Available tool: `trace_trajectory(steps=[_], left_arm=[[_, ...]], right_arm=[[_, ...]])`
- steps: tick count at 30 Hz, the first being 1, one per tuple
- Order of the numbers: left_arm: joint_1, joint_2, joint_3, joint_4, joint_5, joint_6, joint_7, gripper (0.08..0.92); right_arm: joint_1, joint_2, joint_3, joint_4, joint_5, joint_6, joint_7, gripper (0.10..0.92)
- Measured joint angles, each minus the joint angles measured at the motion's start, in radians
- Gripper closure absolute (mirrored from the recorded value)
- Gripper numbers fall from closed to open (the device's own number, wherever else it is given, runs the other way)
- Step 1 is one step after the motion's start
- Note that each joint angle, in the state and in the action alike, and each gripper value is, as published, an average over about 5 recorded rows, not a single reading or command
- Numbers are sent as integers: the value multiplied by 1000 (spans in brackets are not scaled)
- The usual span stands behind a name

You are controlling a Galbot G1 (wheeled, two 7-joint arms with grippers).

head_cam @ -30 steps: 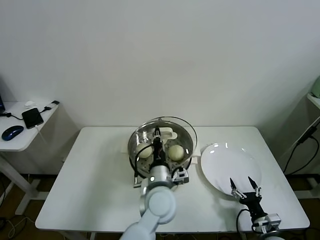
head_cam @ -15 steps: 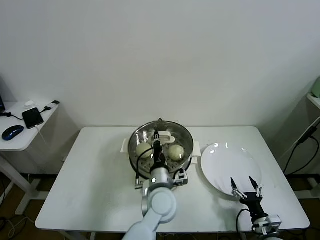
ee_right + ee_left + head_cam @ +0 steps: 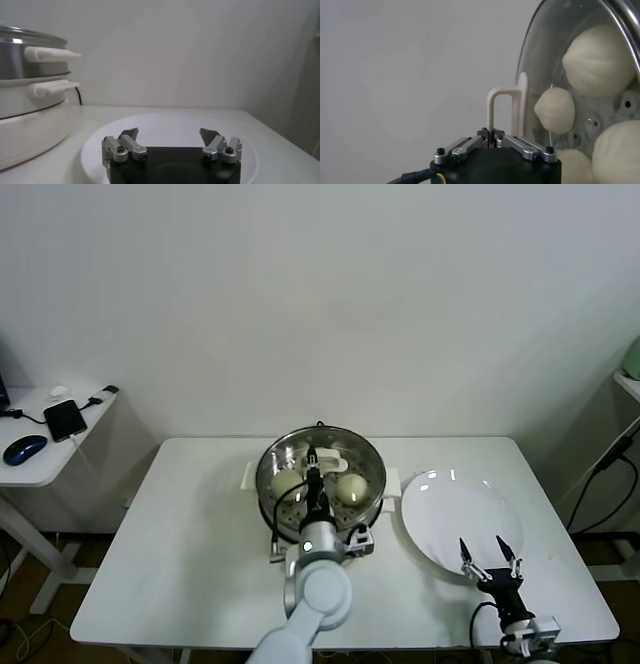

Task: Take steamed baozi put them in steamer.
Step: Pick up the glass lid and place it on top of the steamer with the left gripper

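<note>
- Left gripper (image 3: 313,456) pinched closed on the white handle (image 3: 506,107) of the glass lid (image 3: 545,60), seating it over the steamer (image 3: 320,480) to cover it.
- Baozi (image 3: 598,59) all inside on the perforated tray; loading looks done.
- Right gripper (image 3: 491,551) spread open, idle at the plate's (image 3: 450,514) near edge, holding nothing.

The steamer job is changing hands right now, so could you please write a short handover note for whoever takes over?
Left pincer: shut on the glass lid's white handle, holding the lid on top of the steamer.
Right pincer: open, holding nothing, low over the near edge of the white plate.
Baozi: four visible through the lid, all inside the steamer; none on the plate.
Done: loading, lid set on.
Left: release the handle and withdraw the left arm.
</note>
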State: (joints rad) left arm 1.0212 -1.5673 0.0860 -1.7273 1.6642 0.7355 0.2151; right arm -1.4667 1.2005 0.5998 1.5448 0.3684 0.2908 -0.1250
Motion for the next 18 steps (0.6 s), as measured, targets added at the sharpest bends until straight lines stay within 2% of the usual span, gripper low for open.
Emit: trace_trajectory(steps=[11,18], left_arm=[[13,6,14,-25,-10,1,-12,530],[37,43,21,-103,-75,1,-7,331]], right_arm=[[-4,3,-1,3,-13,10,-13,203],[-8,0,2,11,-20,0,-22,203]])
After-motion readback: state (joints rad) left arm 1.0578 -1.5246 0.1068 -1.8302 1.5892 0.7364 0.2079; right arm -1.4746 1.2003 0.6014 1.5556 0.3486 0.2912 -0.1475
